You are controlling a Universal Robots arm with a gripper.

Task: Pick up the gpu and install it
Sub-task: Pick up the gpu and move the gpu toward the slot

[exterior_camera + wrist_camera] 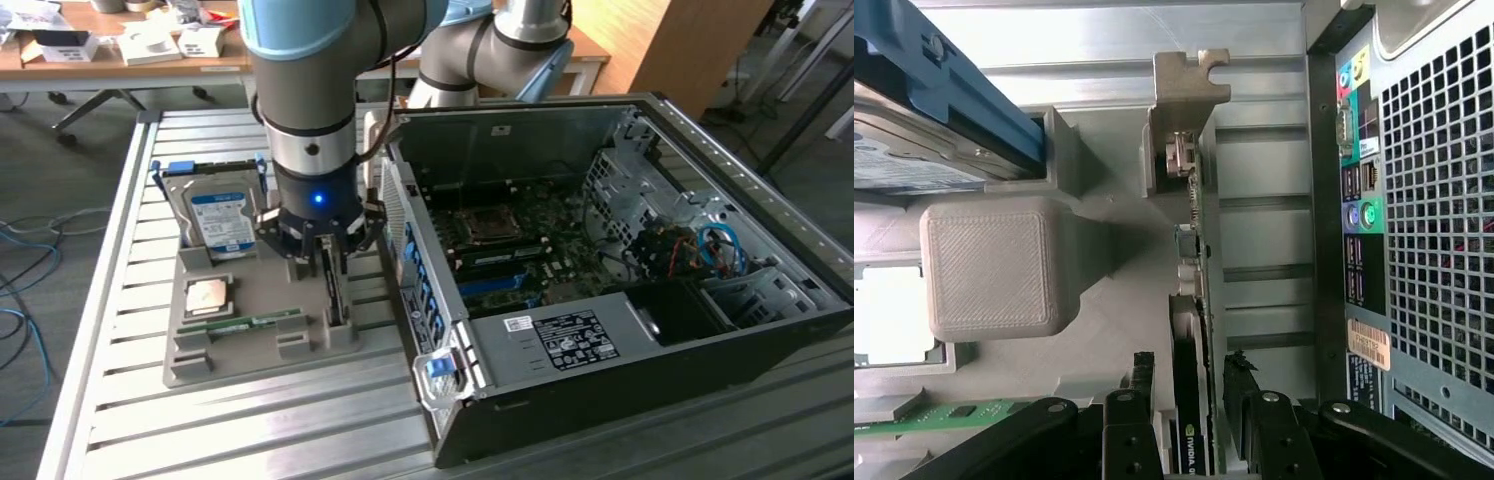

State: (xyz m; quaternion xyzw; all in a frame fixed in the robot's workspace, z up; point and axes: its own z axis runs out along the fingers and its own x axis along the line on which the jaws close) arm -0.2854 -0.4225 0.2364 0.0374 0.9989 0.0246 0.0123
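The gpu [336, 295] is a thin dark card standing on edge in a slot of the grey tray [200, 365], with a pale metal bracket [1187, 95] at one end. In the exterior view it sits at the tray's 3 o'clock side, just beside the computer case [641, 330]. Its long axis runs 12 to 6 o'clock, and the bracket end is nearer the hard drive [220, 215]. The gripper [327, 265] straddles the card, released, with one finger on each side.
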